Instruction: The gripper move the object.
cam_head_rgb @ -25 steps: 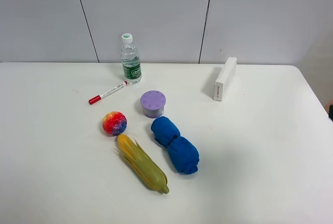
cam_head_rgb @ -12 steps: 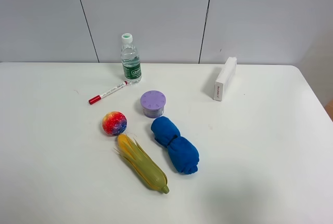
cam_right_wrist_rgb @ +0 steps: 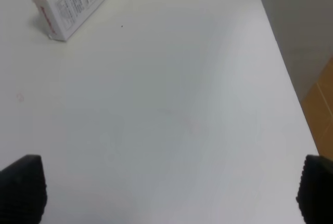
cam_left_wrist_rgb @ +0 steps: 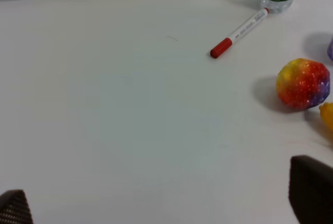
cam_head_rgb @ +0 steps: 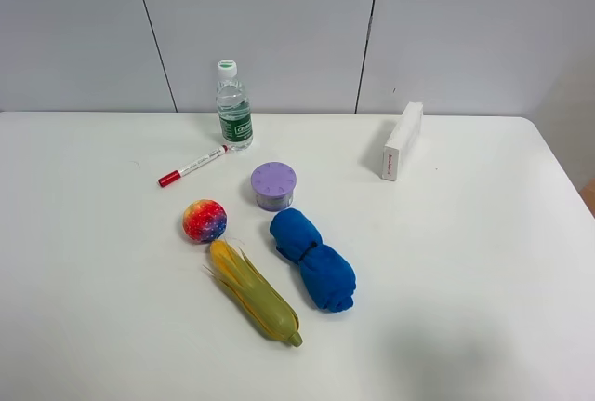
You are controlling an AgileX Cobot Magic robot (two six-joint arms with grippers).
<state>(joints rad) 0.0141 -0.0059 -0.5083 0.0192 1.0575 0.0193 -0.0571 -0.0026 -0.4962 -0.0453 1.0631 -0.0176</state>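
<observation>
Exterior high view: round lavender plastic container [cam_head_rgb: 273, 185] with dimpled flat lid stood mid-table toward far edge, between rolled blue cloth [cam_head_rgb: 313, 259] and bottle [cam_head_rgb: 233, 107]. Left gripper [cam_left_wrist_rgb: 161, 203] and right gripper [cam_right_wrist_rgb: 169, 190] spread wide over bare white tabletop [cam_head_rgb: 465, 261], holding nothing.

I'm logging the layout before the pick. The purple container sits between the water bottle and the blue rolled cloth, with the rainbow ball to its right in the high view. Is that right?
Not quite. In the exterior high view the rainbow ball lies to the left of the purple container, not the right. The rest holds: the container sits between the water bottle and the blue rolled cloth.
</observation>
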